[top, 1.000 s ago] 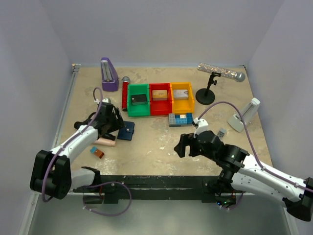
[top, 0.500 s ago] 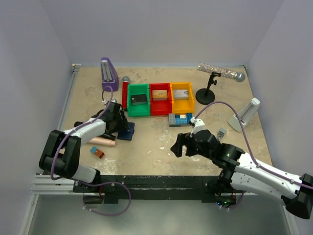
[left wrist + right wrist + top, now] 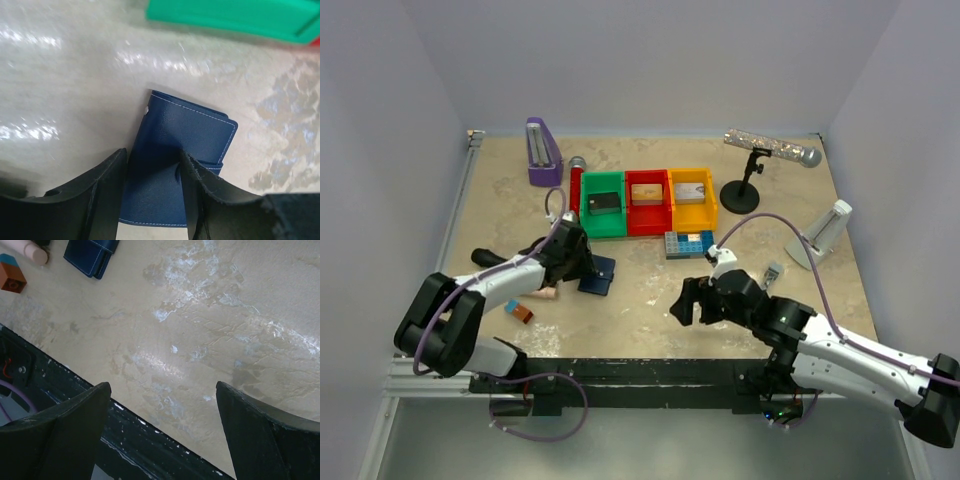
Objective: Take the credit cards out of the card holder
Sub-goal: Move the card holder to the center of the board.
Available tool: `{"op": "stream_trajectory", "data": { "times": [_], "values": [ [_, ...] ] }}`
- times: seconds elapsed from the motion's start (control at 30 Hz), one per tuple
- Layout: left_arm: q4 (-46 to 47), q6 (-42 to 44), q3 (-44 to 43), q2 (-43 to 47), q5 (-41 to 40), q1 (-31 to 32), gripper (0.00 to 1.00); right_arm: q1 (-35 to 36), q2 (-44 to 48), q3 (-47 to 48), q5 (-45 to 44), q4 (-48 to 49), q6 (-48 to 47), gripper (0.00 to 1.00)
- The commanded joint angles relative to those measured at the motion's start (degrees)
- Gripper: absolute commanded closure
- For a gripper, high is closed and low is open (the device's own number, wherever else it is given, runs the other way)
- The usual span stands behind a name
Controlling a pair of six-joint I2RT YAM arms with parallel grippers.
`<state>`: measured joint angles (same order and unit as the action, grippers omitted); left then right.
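Navy card holder [image 3: 192, 127] between left gripper [image 3: 152, 167]

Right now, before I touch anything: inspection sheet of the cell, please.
Surface: beige mottled tabletop, scuffed.
Job's things: navy card holder folded shut; small boxes lie one each in three coloured bins.
Clutter: purple metronome, red microphone, glitter microphone on stand, blue brick plate, pink cylinder, orange block, white stand.
Grippers: left tool straddles the card holder, grip unconfirmed; right tool open over bare tabletop.
Cables: purple cables loop off both arms; no snag seen.
Surroundings: pale walls on three sides, black rail at near edge.
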<state>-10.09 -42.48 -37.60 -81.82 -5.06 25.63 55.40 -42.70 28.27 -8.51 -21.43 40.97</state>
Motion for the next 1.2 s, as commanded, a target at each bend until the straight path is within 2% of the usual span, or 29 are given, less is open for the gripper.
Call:
{"op": "stream_trajectory", "data": {
  "times": [0.0, 0.23, 0.4, 0.53, 0.7, 0.93, 1.17],
  "values": [
    [1.1, -4.5, 4.9, 4.2, 0.8, 5.4, 0.50, 0.2, 0.4, -2.0, 1.2, 2.4, 1.5, 0.09],
    [3.0, -12.1, 10.5, 8.9, -1.3, 13.4, 0.50, 0.2, 0.7, -5.4, 2.0, 4.0, 3.3, 0.09],
    [-0.4, -16.4, 9.0, 9.0, -6.9, 20.6, 0.45, 0.3, 0.3, -5.9, 2.3, 4.2, 3.6, 0.09],
    [-5.5, -17.7, 6.6, 10.7, -9.3, 21.1, 0.37, 0.3, 0.2, -4.2, 2.0, 3.2, 2.7, 0.09],
    [-8.0, -17.4, 6.9, 18.8, -12.2, 21.1, 0.30, 0.3, -3.3, -0.7, 3.1, 3.5, 1.6, 0.09],
    [-7.9, -15.9, 9.9, 19.9, -12.5, 21.2, 0.42, 0.9, -16.9, 3.4, 8.3, 12.2, 3.5, 0.11],
    [-2.0, -15.6, 14.2, 19.2, -9.8, 21.1, 0.45, 3.0, -30.0, 7.5, 10.8, 19.9, 7.7, 0.14]
  ]
}}
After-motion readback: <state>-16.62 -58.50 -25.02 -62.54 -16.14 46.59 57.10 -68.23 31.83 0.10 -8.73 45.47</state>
